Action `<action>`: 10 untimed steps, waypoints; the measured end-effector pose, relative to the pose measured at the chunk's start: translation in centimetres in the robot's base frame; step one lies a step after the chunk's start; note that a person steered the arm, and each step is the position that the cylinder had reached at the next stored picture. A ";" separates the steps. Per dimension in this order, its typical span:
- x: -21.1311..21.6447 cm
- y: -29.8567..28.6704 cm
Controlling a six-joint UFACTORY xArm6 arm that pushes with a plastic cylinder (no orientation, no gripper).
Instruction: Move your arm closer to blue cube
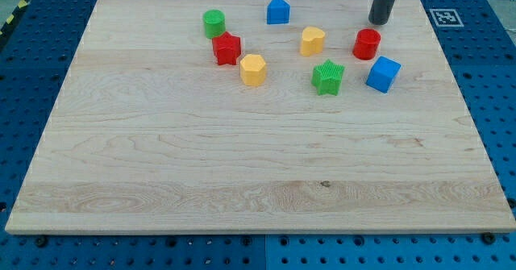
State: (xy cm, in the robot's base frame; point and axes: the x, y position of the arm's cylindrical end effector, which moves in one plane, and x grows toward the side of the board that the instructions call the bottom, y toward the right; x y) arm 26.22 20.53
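Dark rod's tip (378, 22) beyond ridged blue cube (384, 74)

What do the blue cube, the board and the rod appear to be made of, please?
Blue cube: probably plastic, matte, with fine ribbed lines suggesting 3D printing. Board: light wood, smooth, with visible grain and plank seams. Rod: dark, matte, perhaps rubber or plastic; my tip sits towards the view's top from the cube.
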 end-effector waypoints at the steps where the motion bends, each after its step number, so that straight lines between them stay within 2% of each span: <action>1: 0.0 0.2; 6: 0.7 -1.3; 7: 0.7 -3.3; 8: 0.7 -9.7; 9: 0.7 -11.1; 10: -1.1 -11.7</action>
State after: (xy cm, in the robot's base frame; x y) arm 25.13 8.83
